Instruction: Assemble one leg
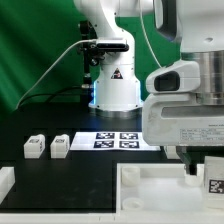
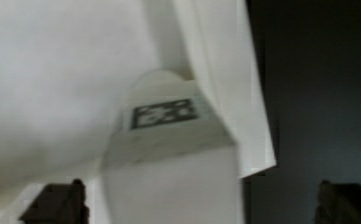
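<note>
Leg (image 1: pixel 213 185), a small white block with a black-and-white square tag, at the exterior view's far right, directly under the end effector (image 1: pixel 203 168) and against the right end of the large white panel (image 1: pixel 150 186). Its right side is cut off by the picture edge, so whether it is seated in the panel cannot be told. In the wrist view the same leg (image 2: pixel 164 113) shows its tag face, tilted, with the pale panel (image 2: pixel 52 80) beside and behind it.

End effector (image 2: pixel 203 200): released. Its two dark fingertips (image 2: pixel 61 202) stand wide apart on either side of the leg, with a dark gap between the leg and one of them, so nothing is clamped.

Two other legs (image 1: pixel 35 147) and (image 1: pixel 60 146) stand side by side on the black table (image 1: pixel 70 172) at the exterior view's left, well apart from the panel. The marker board (image 1: pixel 120 139) lies flat between them and the arm. The arm's white base (image 1: pixel 112 85) rises behind the board, and its forearm fills the upper right of the exterior view
</note>
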Controlling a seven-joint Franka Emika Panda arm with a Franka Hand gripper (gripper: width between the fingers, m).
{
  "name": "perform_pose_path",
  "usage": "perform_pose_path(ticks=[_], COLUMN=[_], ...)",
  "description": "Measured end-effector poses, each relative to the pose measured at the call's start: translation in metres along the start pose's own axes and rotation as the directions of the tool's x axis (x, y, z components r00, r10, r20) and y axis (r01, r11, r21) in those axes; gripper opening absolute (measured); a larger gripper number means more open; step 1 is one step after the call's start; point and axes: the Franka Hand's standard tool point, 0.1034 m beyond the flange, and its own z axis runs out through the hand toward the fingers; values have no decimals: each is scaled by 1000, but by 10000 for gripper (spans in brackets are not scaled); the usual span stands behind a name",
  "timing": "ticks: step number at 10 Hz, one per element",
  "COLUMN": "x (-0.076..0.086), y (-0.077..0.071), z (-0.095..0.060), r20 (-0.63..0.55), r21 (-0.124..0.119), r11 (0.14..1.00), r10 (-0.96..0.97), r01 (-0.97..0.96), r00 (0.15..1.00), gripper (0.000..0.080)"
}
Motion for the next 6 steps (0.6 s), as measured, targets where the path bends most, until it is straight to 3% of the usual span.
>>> perform_pose_path(ticks=[2, 3, 4, 5, 6], x=[0, 0, 1, 1, 4], y=[0, 0, 1, 2, 5], z=[0, 0, 0, 0, -1], r20=[0, 1, 1, 2, 17], r21=[0, 2, 2, 3, 23], r11=[1000, 996, 982, 972, 917], r10=[-10, 91, 189, 237, 398], r01=[10, -91, -189, -237, -398], r00=[1000, 996, 982, 972, 917], gripper=[425, 425, 315, 315, 315])
